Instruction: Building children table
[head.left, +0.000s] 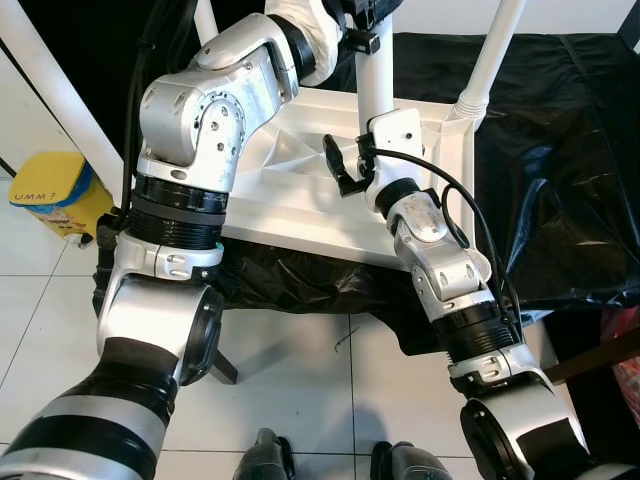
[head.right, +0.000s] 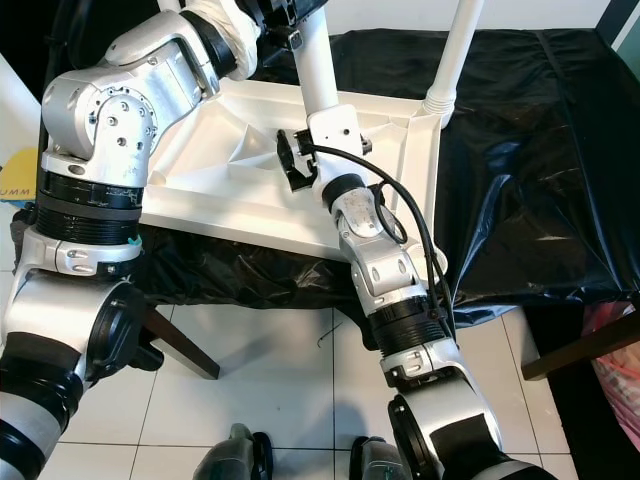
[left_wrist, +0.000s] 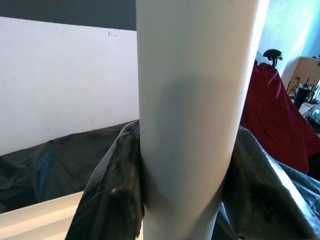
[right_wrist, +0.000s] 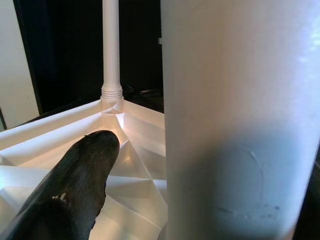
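A Unitree G1 works on a child's table at a worktop (head.right: 540, 150) draped in black sheeting. The white tabletop (head.left: 290, 205) lies upside down across the worktop's near edge, ribbed underside up. Nearest the robot, the right hand (head.left: 343, 165) hovers just above those ribs beside the base of the middle leg (head.left: 375, 80), its fingers (right_wrist: 75, 185) apart and gripping nothing. Farther in and higher, the left hand (head.left: 352, 30) is wrapped round that leg, apparently clamped on it, though the fingers are largely hidden behind the arm. Another leg (head.left: 490, 60) already stands seated in the tabletop's far right corner, and a further one (right_wrist: 111, 47) rises from a far corner in the right wrist view.

The step appears to be seating the middle leg in its socket. To do it well, the leg should stay plumb while it is turned or pressed home, with the free hand steadying the base or pinning the tabletop so it cannot slide on the slick sheeting.
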